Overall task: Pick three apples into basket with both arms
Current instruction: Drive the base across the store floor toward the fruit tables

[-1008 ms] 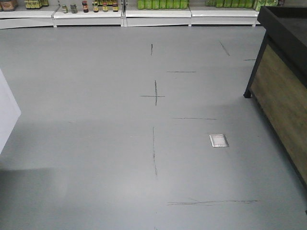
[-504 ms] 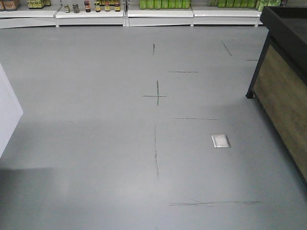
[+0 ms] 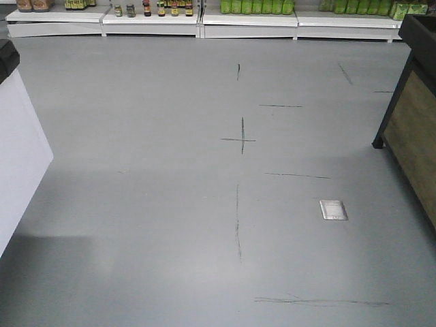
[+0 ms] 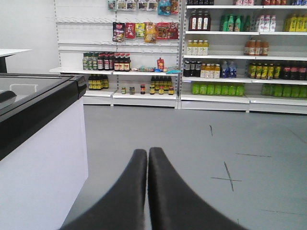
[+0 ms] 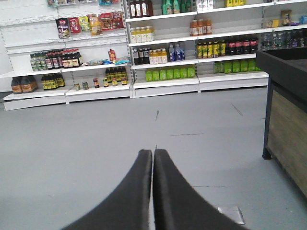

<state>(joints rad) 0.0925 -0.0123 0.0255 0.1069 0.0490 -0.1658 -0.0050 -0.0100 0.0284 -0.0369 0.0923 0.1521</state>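
Observation:
The apples and the basket are out of view in every frame. In the left wrist view my left gripper (image 4: 147,151) is shut with nothing between its black fingers, pointing over bare grey floor toward store shelves. My right gripper (image 5: 153,152) in the right wrist view is likewise shut and holds nothing, aimed at the same shelves. Neither arm shows in the front-facing view.
A white chest freezer with a black rim (image 4: 43,100) stands close on the left, its corner (image 3: 20,150) also in the front view. A black-framed wooden display stand (image 3: 415,129) (image 5: 288,105) is on the right. Stocked shelves (image 3: 204,17) line the far wall. A metal floor plate (image 3: 333,210) lies ahead.
The front view has shifted: the floor marks, plate and wooden stand slid to the right in the frame, and the white freezer on the left came further into view.

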